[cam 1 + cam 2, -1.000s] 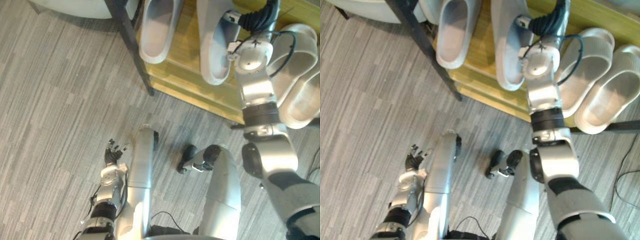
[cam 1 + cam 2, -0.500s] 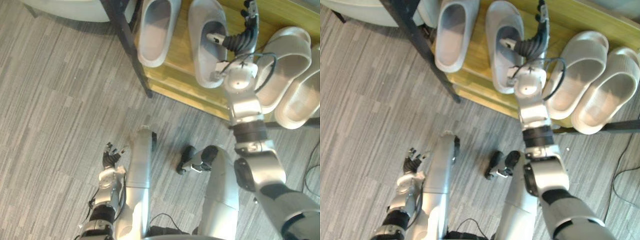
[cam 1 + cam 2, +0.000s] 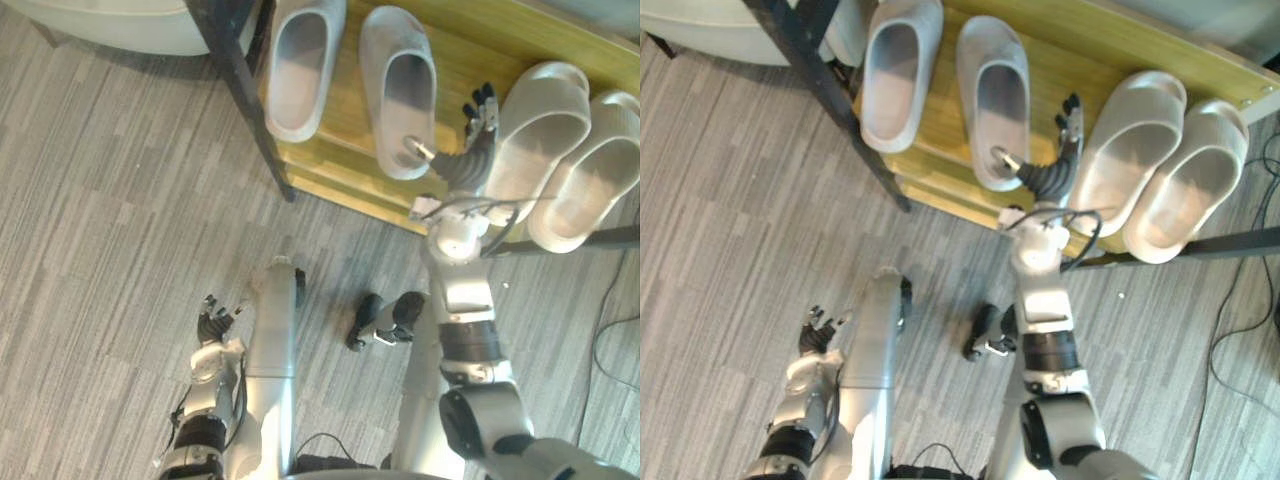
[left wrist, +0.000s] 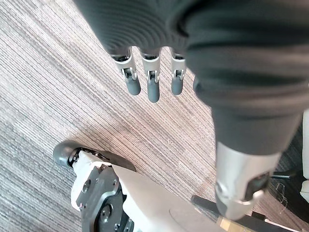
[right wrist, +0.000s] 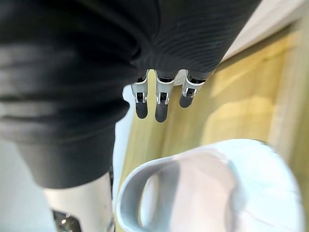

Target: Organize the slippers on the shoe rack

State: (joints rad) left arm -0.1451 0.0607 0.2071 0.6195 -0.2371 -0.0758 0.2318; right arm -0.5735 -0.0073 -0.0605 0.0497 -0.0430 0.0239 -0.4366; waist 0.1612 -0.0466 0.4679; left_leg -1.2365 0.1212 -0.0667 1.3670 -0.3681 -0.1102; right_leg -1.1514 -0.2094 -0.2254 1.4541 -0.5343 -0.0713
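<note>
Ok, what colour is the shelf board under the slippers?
The shelf board is yellowish light wood, best seen in the right eye view.

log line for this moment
slippers: four on shelf | right hand: open, between middle two | left hand: open, low over floor
</note>
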